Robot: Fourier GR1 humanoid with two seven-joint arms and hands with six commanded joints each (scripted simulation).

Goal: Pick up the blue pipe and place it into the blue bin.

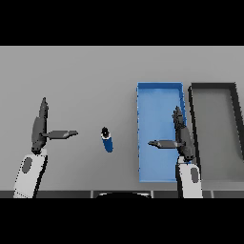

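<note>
The blue pipe is short with a dark end cap and stands upright on the grey table near the middle. To its right, the blue bin is a long rectangular tray with nothing visible inside. My right hand hovers over the bin's right half, fingers straight and thumb stretched left, holding nothing. My left hand is at the left, fingers straight up and thumb pointing right toward the pipe, a short gap away from it.
A dark-rimmed grey bin stands directly right of the blue bin. The grey table extends far behind the pipe and both bins.
</note>
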